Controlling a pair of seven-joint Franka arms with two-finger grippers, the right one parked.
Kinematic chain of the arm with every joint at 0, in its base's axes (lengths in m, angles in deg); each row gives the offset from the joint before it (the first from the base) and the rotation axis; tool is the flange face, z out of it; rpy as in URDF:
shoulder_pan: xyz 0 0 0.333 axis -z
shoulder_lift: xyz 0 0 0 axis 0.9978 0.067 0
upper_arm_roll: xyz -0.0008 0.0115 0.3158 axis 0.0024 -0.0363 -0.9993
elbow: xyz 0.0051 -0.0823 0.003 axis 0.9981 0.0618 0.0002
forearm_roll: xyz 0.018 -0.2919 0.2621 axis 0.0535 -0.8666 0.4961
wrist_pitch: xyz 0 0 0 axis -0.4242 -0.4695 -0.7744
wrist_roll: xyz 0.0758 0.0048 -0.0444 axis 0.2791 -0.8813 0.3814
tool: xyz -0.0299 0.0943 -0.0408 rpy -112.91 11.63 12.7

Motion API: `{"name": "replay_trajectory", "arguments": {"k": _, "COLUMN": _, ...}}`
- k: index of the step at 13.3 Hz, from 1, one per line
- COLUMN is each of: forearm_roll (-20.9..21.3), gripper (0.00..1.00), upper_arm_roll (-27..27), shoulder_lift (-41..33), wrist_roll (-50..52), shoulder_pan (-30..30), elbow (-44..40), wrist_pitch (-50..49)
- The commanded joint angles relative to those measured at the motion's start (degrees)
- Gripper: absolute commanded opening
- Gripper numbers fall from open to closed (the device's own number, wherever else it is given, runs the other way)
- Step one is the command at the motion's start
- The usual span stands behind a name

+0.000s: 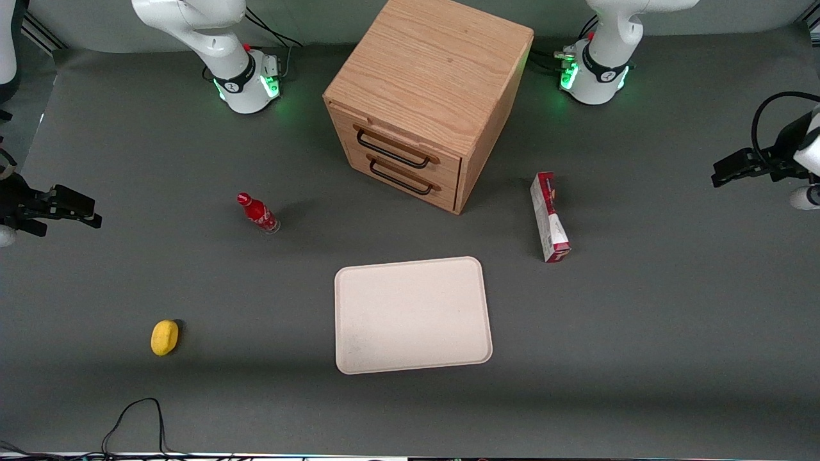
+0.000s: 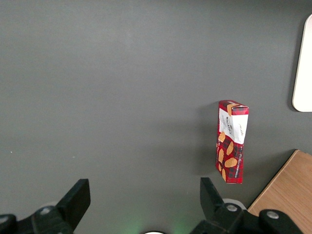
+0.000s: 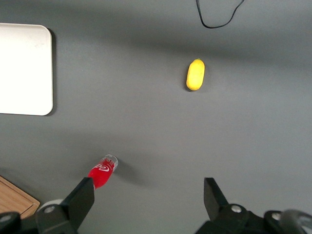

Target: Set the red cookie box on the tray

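The red cookie box [image 1: 549,218] lies on the grey table beside the wooden cabinet, toward the working arm's end. It is a long narrow carton, red with a white panel and cookie pictures [image 2: 232,141]. The cream tray [image 1: 410,314] lies flat, nearer to the front camera than the cabinet, with nothing on it; its rim [image 2: 304,73] shows in the left wrist view. My left gripper [image 1: 721,174] hovers well apart from the box, out toward the working arm's end of the table. It is open [image 2: 144,190], with only bare table between its fingers.
A wooden two-drawer cabinet [image 1: 426,96] stands farther from the front camera than the tray. A small red bottle [image 1: 257,213] and a yellow lemon-like object [image 1: 164,337] lie toward the parked arm's end. A black cable [image 1: 138,416] loops at the table's front edge.
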Motion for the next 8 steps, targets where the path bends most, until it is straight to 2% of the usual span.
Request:
{"name": "replay_trajectory", "arguments": {"k": 1, "forearm_roll": -0.8, "gripper": 1.0, "upper_arm_roll": 0.1, "shoulder_lift": 0.8, "wrist_roll": -0.9, "shoulder_pan": -0.3, "elbow": -2.1, "wrist_pitch": -2.0}}
{"name": "replay_trajectory", "arguments": {"k": 8, "forearm_roll": -0.7, "gripper": 1.0, "upper_arm_roll": 2.5, "shoulder_lift": 0.7, "wrist_roll": 0.1, "shoulder_pan": 0.3, "elbow": -2.4, "wrist_pitch": -2.6}}
